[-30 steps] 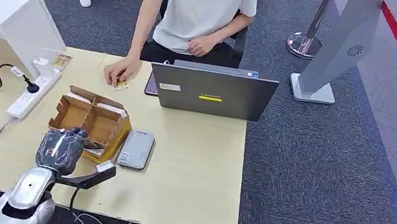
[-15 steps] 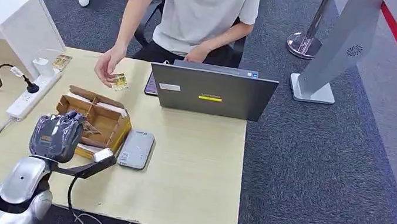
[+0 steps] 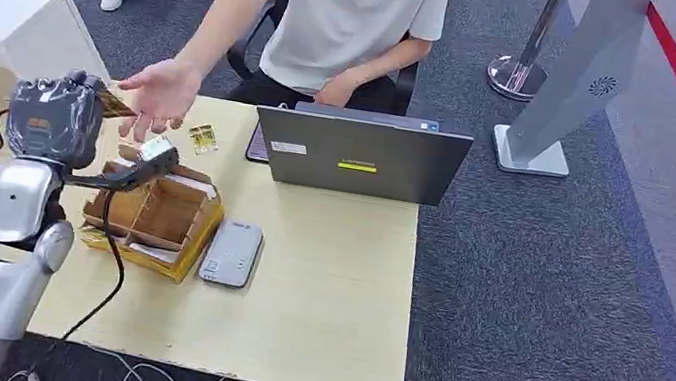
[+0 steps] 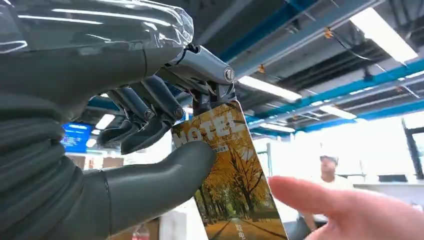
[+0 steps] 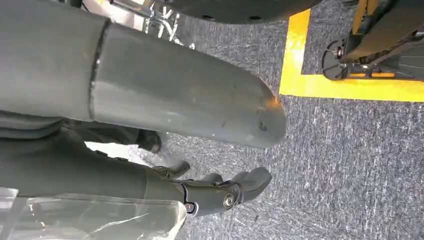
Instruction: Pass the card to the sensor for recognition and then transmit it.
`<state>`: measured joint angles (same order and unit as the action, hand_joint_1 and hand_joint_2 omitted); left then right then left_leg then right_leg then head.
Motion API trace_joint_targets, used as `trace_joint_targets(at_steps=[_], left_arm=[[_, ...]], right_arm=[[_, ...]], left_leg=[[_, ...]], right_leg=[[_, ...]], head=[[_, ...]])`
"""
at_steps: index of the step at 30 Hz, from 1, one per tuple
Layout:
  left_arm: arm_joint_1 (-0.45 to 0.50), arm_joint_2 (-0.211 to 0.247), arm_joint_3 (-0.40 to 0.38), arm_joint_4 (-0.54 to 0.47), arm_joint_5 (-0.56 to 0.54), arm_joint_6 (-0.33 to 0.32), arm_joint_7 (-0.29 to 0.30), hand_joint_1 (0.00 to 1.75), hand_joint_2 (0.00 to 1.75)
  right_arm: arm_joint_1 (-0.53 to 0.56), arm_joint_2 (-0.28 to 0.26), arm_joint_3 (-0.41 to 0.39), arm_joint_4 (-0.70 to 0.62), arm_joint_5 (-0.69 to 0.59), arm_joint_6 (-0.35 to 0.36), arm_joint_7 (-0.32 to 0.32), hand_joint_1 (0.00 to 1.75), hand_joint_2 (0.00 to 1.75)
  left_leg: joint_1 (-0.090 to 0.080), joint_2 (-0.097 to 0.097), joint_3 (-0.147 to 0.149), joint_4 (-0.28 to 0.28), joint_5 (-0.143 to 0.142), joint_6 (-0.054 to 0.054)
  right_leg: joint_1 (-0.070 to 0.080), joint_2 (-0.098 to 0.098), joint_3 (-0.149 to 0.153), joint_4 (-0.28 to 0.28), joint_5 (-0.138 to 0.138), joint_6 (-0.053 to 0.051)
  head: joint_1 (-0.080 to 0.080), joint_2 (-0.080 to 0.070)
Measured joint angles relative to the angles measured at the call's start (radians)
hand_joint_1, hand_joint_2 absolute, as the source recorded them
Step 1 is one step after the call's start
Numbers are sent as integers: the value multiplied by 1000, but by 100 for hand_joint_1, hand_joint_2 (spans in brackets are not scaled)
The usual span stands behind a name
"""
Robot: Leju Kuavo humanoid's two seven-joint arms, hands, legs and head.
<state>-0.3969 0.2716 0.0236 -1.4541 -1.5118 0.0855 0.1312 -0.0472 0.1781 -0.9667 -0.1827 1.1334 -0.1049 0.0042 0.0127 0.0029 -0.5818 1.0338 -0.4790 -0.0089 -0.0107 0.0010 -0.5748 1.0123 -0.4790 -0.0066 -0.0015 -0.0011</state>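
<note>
My left hand point(image 3: 50, 115) is raised over the table's far left and pinches a hotel card point(image 3: 114, 104) with an autumn-tree picture point(image 4: 230, 175) between thumb and fingers point(image 4: 150, 120). A person's open palm point(image 3: 162, 91) is stretched out right beside the card, and a fingertip point(image 4: 350, 210) is close to its edge. The grey card sensor point(image 3: 232, 253) lies flat on the table beside the cardboard box point(image 3: 153, 214). My right hand point(image 5: 150, 175) hangs over grey carpet with its fingers apart and nothing in them.
A person in a white shirt point(image 3: 356, 11) sits behind an open laptop point(image 3: 359, 156). Loose cards point(image 3: 203, 138) lie on the table near the laptop. A white cabinet point(image 3: 6, 20) stands at the far left. A cable point(image 3: 110, 268) trails from my left wrist.
My left arm rose from the cardboard box up toward the far left, carrying the card. The person's hand left the cards on the table and now reaches, palm open, toward my card.
</note>
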Motion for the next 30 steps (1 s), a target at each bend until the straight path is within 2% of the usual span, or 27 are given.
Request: trace_joint_targets(at_steps=[6, 7, 19, 25, 28, 30], left_arm=[[-68, 14, -18, 92, 0, 21, 13, 175, 175], [-69, 15, -21, 100, -1, 21, 13, 0, 175], [-69, 15, -34, 149, 0, 32, 10, 0, 175], [-62, 16, -34, 155, 3, 65, 8, 0, 175], [-38, 21, -30, 152, 59, 94, -37, 0, 175], [7, 23, -13, 123, 186, 100, -99, 0, 175]], right_arm=[[-1, -1, 0, 0, 5, 2, 12, 0, 0], [-1, -2, 0, 0, 5, 1, 14, 0, 0], [-2, -4, 0, 0, 6, 0, 22, 0, 0], [-2, -6, 0, 0, 7, -1, 16, 0, 0], [-2, -6, 0, 0, 2, -10, 4, 0, 0], [-2, -6, 0, 0, -6, -18, -2, 0, 0]], left_leg=[[0, 0, 0, 0, 0, 0], [0, 0, 0, 0, 0, 0], [0, 1, -1, 0, 0, 0], [0, 1, -1, 0, 0, 0], [0, 1, -2, 0, 0, 0], [0, 1, -2, 0, 0, 0]], right_leg=[[0, 0, 0, 0, 0, 0], [0, 0, 0, 0, 0, 0], [0, 1, -1, 0, 0, 0], [0, 1, -1, 0, 0, 0], [0, 1, -1, 0, 0, 0], [0, 2, -1, 0, 0, 0]], head=[[0, 0], [0, 0], [0, 0], [0, 0], [0, 0], [0, 0]])
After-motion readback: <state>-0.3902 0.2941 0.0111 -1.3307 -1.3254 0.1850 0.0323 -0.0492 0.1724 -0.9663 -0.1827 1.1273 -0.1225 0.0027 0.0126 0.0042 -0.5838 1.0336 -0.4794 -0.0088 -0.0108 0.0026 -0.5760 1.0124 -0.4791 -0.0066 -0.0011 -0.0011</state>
